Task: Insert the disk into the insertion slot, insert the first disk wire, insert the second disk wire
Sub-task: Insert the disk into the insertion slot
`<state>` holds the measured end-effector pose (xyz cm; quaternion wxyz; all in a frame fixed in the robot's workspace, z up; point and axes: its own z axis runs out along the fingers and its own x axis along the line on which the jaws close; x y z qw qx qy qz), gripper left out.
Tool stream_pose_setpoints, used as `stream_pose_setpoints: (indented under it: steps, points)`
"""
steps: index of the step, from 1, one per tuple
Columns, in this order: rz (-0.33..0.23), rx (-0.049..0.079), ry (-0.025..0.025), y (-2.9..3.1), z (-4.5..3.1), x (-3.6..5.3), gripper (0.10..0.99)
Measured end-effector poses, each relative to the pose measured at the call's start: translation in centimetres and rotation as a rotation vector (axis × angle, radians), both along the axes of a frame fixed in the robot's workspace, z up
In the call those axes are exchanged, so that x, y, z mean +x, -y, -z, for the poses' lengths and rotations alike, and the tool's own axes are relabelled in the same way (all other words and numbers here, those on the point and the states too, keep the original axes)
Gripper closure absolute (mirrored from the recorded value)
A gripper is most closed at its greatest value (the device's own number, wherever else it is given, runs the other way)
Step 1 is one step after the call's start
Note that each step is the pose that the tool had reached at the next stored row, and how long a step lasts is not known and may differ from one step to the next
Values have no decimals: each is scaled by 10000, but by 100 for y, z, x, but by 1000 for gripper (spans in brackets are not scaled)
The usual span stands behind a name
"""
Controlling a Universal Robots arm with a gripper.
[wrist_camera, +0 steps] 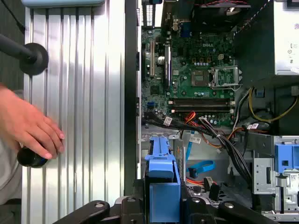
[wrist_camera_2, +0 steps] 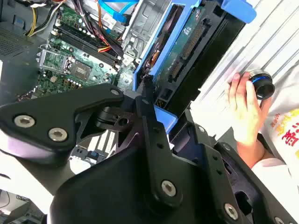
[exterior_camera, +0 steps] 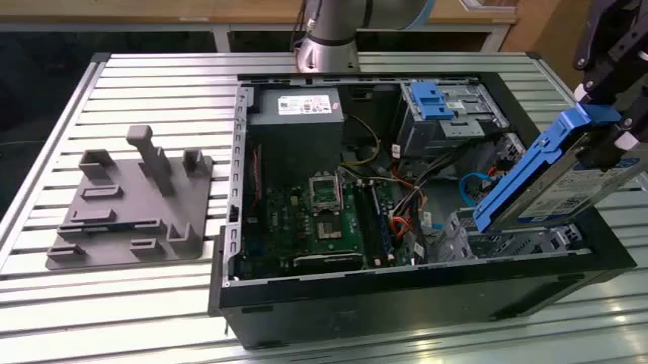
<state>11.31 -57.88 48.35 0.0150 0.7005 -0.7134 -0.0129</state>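
— One flat, grey, blue-framed hard drive (exterior_camera: 552, 178), one black pincer (exterior_camera: 612, 140) clamped on its upper end. Which step?
— The first, I'd say: seating the drive. It hangs tilted below the pincer, its lower end at the mouth of the one boxy silver perforated drive cage (exterior_camera: 526, 244), not yet seated.
— What does that call for?
— My guess: tilt matched to the cage walls, then a straight push.
— Wires?
— One thin, flat light-blue ribbon cable (wrist_camera: 201, 166) curled below the pincer, beyond the drive; one orange-red cable (exterior_camera: 400, 225) near it. One person's hand (wrist_camera: 32, 128) off to the pincer's side.
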Motion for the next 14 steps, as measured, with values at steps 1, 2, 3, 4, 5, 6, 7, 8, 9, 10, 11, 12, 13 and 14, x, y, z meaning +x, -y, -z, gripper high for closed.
stream_pose_setpoints:
  steps: [1, 2, 3, 4, 5, 6, 7, 8, 9, 10, 11, 12, 13, 14]
  points:
    - [0, 0, 0, 0, 0, 0, 722]
    - [0, 1, 0, 0, 0, 0, 722]
    - [0, 0, 0, 0, 0, 0, 722]
    - [0, 1, 0, 0, 0, 0, 722]
    - [0, 0, 0, 0, 0, 0, 722]
    - [0, 0, 0, 0, 0, 0, 722]
    - [0, 0, 0, 0, 0, 0, 722]
    - [0, 0, 0, 0, 0, 0, 722]
    - [0, 0, 0, 0, 0, 0, 722]
    - [0, 0, 0, 0, 0, 0, 722]
    - [0, 1, 0, 0, 0, 0, 722]
    - [0, 0, 0, 0, -1, 0, 722]
    - [1, 2, 0, 0, -1, 0, 722]
    - [0, 12, 1, 0, -2, -1, 722]
